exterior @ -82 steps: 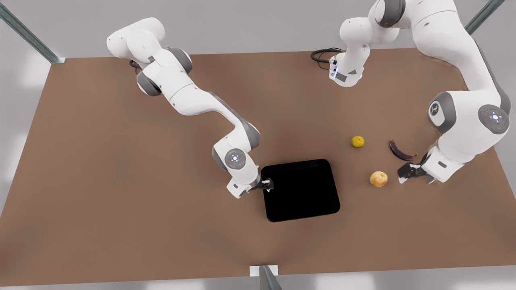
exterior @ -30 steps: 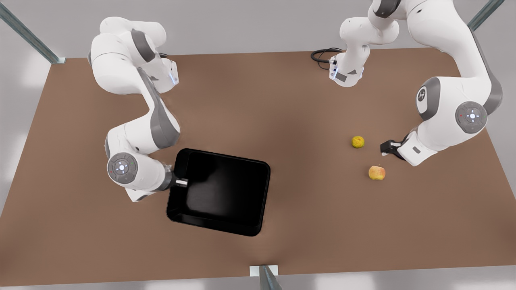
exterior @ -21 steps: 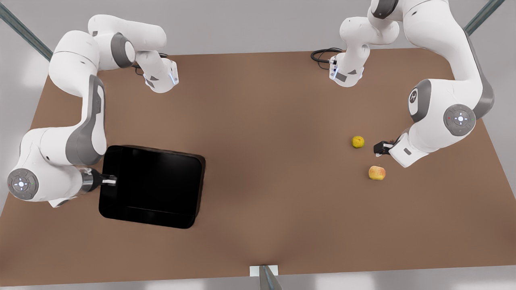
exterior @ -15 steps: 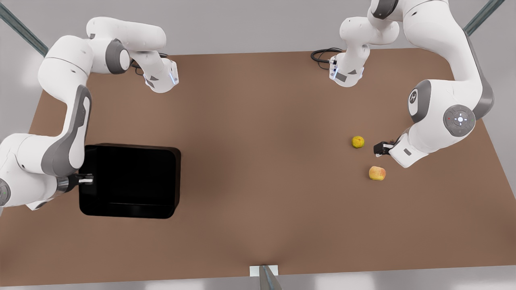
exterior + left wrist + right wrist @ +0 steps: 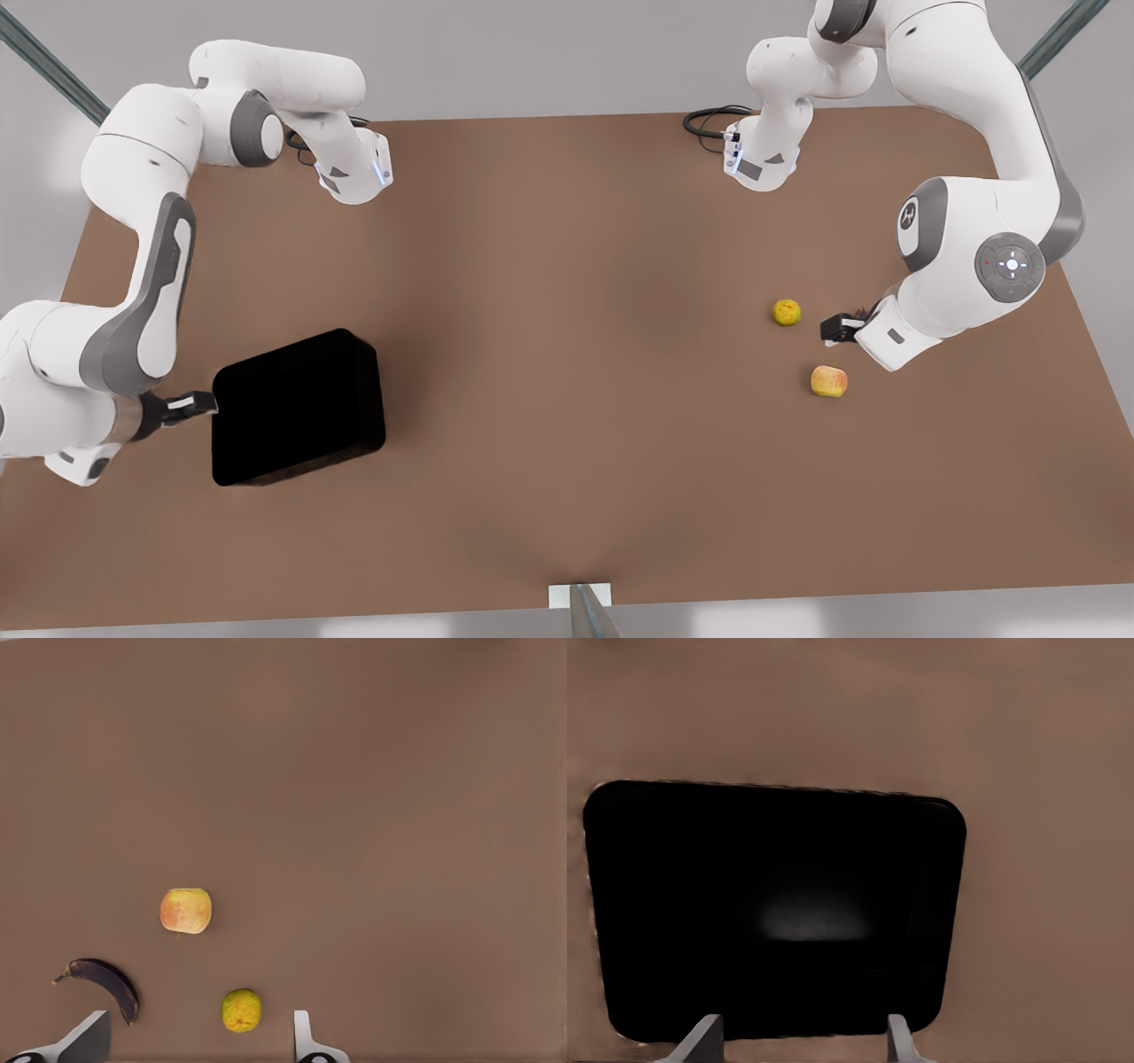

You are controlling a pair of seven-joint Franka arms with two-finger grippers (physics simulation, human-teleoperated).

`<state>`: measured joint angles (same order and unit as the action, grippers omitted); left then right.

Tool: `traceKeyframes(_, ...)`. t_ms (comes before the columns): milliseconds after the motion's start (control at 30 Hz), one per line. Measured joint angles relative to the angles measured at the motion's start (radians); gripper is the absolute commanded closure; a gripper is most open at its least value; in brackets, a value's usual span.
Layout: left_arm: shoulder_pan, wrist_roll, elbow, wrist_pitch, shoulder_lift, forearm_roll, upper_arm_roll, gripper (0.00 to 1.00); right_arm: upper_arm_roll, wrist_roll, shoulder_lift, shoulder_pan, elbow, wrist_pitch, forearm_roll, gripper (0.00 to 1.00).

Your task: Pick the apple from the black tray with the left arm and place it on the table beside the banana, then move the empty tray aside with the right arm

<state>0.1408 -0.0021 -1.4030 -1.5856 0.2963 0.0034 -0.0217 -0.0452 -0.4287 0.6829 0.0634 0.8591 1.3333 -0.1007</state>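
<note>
Black and glossy, the black tray [image 5: 297, 406] lies empty at the lower left of the front view, on the brown table [image 5: 567, 354]. The right gripper [image 5: 197, 405] sits at the tray's left edge; in the right wrist view its pale fingers [image 5: 702, 1038] are spread apart with the tray's near rim [image 5: 780, 1028] between them, so the grip looks released rather than clenched.

At the right of the front view the apple [image 5: 829, 381] rests on the bare table, well apart from the tray. The left gripper [image 5: 837, 326] hangs just above and to the right of it, near a small bumpy yellow-green fruit [image 5: 786, 312]. In the left wrist view the fingers [image 5: 306, 1041] stand wide open and hold nothing, with the apple [image 5: 185, 911], the dark banana [image 5: 106, 981] and the yellow-green fruit [image 5: 241, 1010] close together on the tabletop.
</note>
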Motion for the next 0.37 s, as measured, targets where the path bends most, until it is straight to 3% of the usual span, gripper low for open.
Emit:
traceKeyframes(100, -0.007, -0.001, -0.088, -0.029, -0.046, -0.016, -0.002, 0.0, 0.093, 0.031, -0.088, -0.065, -0.001, -0.025, 0.024, 0.0)
traceKeyframes(367, -0.001, 0.0, -0.015, -0.056, -0.013, -0.028, 0.001, 0.0, 0.1, 0.139, -0.103, -0.137, -0.001, -0.055, 0.041, 0.0)
